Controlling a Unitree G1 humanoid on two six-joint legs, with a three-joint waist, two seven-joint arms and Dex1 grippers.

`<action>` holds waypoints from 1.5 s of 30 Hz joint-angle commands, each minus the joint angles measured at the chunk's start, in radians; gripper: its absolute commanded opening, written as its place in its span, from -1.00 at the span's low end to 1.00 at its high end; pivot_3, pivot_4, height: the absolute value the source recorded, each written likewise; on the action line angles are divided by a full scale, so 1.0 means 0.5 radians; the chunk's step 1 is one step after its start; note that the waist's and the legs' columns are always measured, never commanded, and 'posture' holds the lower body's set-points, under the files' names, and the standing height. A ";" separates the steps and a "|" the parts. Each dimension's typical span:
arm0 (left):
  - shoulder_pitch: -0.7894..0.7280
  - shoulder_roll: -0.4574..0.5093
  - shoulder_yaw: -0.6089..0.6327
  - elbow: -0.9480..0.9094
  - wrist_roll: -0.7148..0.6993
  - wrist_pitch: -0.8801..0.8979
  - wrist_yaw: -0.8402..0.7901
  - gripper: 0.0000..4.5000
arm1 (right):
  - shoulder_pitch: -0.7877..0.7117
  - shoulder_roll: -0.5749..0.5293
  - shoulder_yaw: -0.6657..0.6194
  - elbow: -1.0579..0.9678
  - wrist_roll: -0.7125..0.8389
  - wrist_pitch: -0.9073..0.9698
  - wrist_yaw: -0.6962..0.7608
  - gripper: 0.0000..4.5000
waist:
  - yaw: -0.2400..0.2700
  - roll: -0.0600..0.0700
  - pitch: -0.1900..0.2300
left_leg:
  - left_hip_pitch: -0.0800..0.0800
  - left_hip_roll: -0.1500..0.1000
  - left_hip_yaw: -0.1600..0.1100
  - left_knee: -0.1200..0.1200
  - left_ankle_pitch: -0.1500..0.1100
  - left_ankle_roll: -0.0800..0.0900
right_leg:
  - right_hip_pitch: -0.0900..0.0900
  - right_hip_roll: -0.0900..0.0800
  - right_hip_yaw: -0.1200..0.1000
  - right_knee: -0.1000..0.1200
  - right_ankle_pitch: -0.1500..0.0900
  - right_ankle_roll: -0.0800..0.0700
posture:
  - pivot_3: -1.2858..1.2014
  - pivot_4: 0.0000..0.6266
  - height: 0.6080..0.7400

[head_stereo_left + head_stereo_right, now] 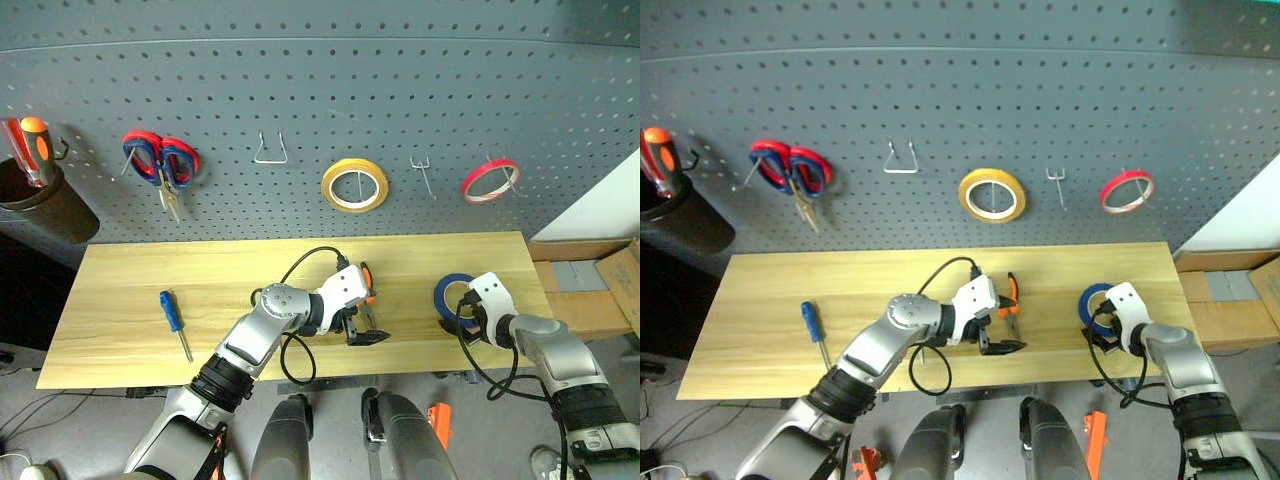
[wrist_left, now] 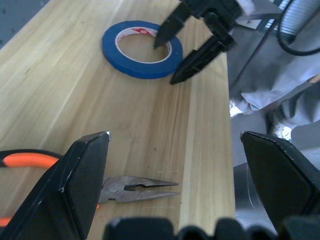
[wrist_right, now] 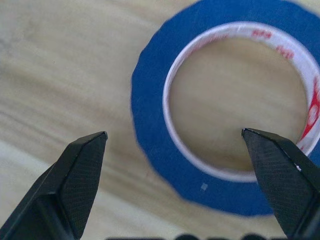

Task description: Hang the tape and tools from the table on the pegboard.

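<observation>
The blue tape [image 1: 452, 290] lies flat on the right part of the table [image 1: 150, 270]. My right gripper [image 3: 173, 133] is open over it, one finger above the roll's hole and the other outside the ring [image 3: 165, 165]. The pliers [image 2: 135, 189], with orange-and-black handles [image 1: 368, 283], lie near the table's middle. My left gripper [image 2: 175, 135] hangs open well above the table, pointing mostly sideways. A blue-handled screwdriver [image 1: 174, 318] rests at the left of the table, away from both grippers. The grey pegboard [image 1: 320, 90] rises behind the table.
On the pegboard hang red-and-blue scissors [image 1: 163, 165], a yellow tape roll [image 1: 355, 185] and a red tape roll [image 1: 490, 180]. Two bare metal hooks [image 1: 270, 150] [image 1: 422, 172] sit between them. A dark holder [image 1: 40, 200] at far left holds red and orange screwdrivers. Cardboard [image 1: 610, 280] lies at right.
</observation>
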 commanded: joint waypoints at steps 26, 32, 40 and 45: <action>0.099 -0.199 0.119 -0.322 -0.088 0.002 0.229 1.00 | 0.850 -0.144 -0.072 -0.925 -0.236 -0.306 -0.152 -0.84 | 0.027 0.004 0.006 | -0.010 -0.004 0.000 0.000 0.001 -0.016 | -0.006 -0.010 -0.006 -0.004 -0.010 0.018 | 0.08 -0.07 1.00; 0.185 -0.236 0.364 -0.762 -0.419 0.394 0.319 1.00 | 1.272 -0.008 -0.153 -1.497 -0.546 -0.602 -0.591 -0.84 | -0.010 0.008 0.001 | -0.031 -0.004 0.004 0.009 0.002 -0.022 | -0.032 -0.012 -0.004 0.009 -0.009 0.021 | 0.05 -0.15 1.00; 0.152 -0.221 0.825 -1.206 -0.979 1.034 0.592 1.00 | 1.261 0.046 -0.031 -1.623 -1.010 -1.052 -0.920 -0.84 | -0.013 0.010 -0.011 | -0.031 0.000 0.002 0.009 0.012 -0.031 | -0.031 -0.005 -0.008 0.013 -0.006 0.028 | 0.06 -0.20 1.00; 0.091 -0.168 1.176 -1.374 -1.328 1.373 0.849 1.00 | 1.150 0.032 -0.015 -1.600 -1.118 -1.303 -0.967 -0.84 | -0.013 0.010 -0.024 | -0.030 0.000 0.002 0.016 0.012 -0.032 | -0.031 -0.004 -0.009 0.014 -0.005 0.028 | 0.08 -0.21 1.00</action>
